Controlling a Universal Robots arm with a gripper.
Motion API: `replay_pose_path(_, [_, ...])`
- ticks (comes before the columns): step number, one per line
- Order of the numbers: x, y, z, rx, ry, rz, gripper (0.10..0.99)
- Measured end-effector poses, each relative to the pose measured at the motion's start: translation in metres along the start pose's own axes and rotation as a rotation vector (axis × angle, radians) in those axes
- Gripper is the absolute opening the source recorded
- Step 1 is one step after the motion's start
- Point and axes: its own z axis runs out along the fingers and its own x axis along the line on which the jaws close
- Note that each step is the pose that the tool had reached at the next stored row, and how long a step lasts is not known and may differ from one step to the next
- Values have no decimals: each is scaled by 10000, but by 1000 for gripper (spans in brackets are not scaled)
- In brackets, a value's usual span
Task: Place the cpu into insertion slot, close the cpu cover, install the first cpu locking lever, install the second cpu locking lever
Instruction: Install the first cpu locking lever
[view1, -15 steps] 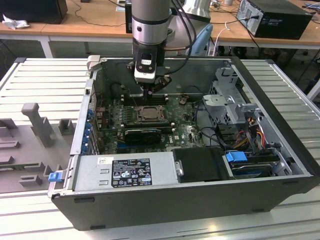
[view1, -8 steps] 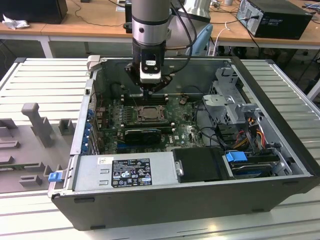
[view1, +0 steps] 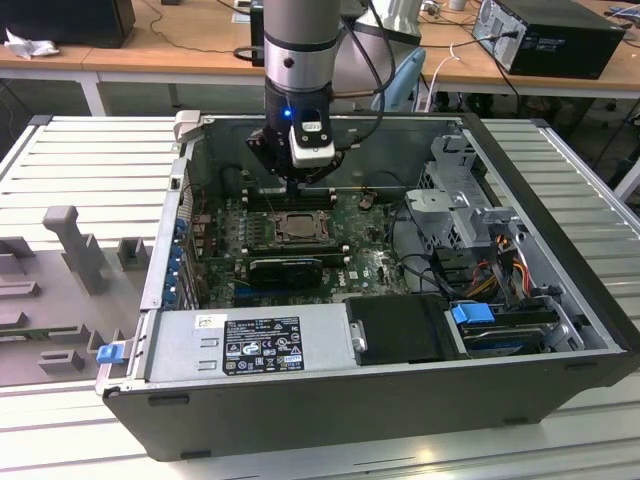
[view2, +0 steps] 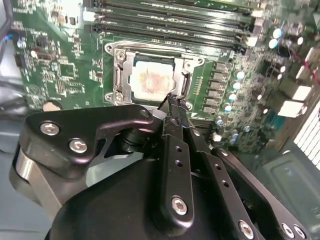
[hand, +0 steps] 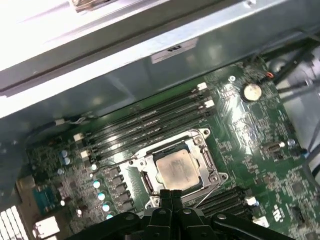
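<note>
The cpu (hand: 176, 167) is a flat square chip with a dull silvery top that carries a faint brownish smear. It sits in the slot (hand: 137, 162) on the green board (view2: 60, 70), just beside the long black memory slots (hand: 150, 122). The cover (hand: 199, 159), a thin metal frame, lies flat around it, and the chip shows through its square window.

The pincer (hand: 172, 195) hangs just over one edge of the slot, its black fingers (hand: 166, 199) pressed together with nothing between them. In the exterior view it hangs above the board, inside the open case (view1: 400, 400) on the ribbed table (view1: 80, 160).

In both wrist views the pincer's body hides the near edge of the slot and the board beyond it. A thin metal rod (hand: 212, 190) angles out by the slot's corner; I cannot tell whether it is latched. In the exterior view the slot is too small to tell the cover from the chip.
</note>
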Motion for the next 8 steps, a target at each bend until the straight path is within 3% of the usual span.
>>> replay_pose_path(8, [0,0,9,31,51,-1586,106])
